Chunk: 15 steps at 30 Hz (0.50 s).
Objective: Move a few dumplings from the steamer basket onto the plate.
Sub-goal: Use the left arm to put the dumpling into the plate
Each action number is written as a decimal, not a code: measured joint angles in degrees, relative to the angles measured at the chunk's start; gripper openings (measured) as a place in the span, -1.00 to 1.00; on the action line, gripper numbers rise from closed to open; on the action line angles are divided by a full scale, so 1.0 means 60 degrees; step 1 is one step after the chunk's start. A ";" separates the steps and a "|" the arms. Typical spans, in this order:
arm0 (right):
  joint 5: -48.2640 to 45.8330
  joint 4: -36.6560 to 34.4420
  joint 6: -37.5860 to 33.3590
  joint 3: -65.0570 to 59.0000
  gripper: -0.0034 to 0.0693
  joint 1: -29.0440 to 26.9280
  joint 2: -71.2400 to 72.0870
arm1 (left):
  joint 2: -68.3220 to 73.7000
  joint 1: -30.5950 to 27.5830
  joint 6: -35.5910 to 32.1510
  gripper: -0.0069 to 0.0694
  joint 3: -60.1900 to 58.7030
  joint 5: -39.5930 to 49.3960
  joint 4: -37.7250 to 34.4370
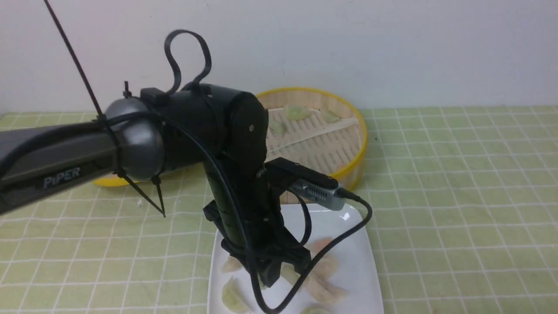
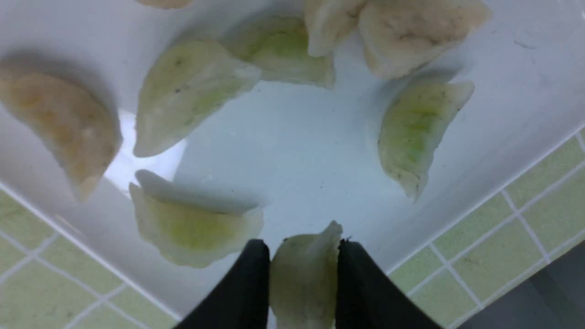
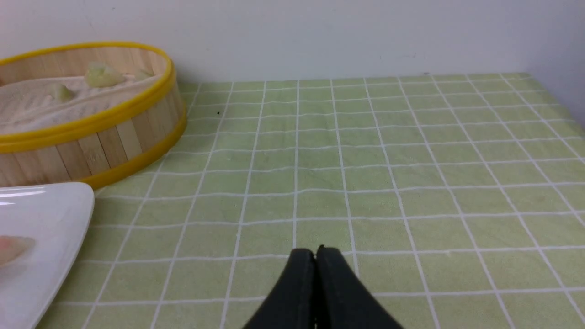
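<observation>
In the left wrist view my left gripper (image 2: pixel 302 244) is shut on a pale green dumpling (image 2: pixel 304 274), held just above the white plate (image 2: pixel 297 151). Several dumplings, green (image 2: pixel 411 132) and pink-orange (image 2: pixel 64 123), lie on the plate around it. The front view has the left gripper (image 1: pixel 279 272) pointing down over the plate (image 1: pixel 357 261). Behind the plate stands the steamer basket (image 1: pixel 362 131) with three green dumplings (image 1: pixel 297 112) on its floor. My right gripper (image 3: pixel 315 250) is shut and empty, low over the tablecloth to the right of the plate (image 3: pixel 50 214).
A green checked tablecloth (image 1: pixel 457 196) covers the table up to a white wall. A yellow-rimmed lid (image 1: pixel 109 181) peeks out behind the left arm. The arm's black cable (image 1: pixel 305 301) loops over the plate.
</observation>
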State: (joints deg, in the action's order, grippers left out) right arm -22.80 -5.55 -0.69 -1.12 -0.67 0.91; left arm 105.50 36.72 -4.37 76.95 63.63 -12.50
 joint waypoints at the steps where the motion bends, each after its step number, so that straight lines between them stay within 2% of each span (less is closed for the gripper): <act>1: 0.0000 0.0000 0.0000 0.0000 -0.94 0.0000 0.0000 | 0.0088 0.0011 0.0000 -0.39 -0.0012 -0.0115 0.0000; 5: 0.0000 0.0000 0.0000 0.0000 -0.94 0.0000 0.0000 | 0.0353 0.0019 0.0000 -0.25 -0.0022 -0.0235 0.0019; 8: 0.0000 0.0000 0.0000 0.0000 -0.94 0.0000 0.0000 | 0.0462 0.0019 0.0000 0.16 -0.0033 -0.0235 0.0060; 11: 0.0000 0.0000 0.0000 0.0000 -0.94 0.0000 0.0000 | 0.0470 0.0019 0.0048 0.35 0.0158 -0.0115 0.0158; 13: 0.0000 0.0000 0.0000 0.0000 -0.94 0.0000 0.0000 | 0.0446 0.0019 0.0121 0.34 0.0326 0.0047 0.0270; 15: 0.0000 0.0000 0.0000 0.0000 -0.94 0.0000 0.0000 | 0.0260 0.0019 0.0210 0.15 0.0482 0.0358 0.0485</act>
State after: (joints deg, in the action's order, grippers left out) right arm -22.80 -5.55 -0.69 -1.12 -0.67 0.91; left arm 107.06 36.83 -3.11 79.85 65.78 -9.60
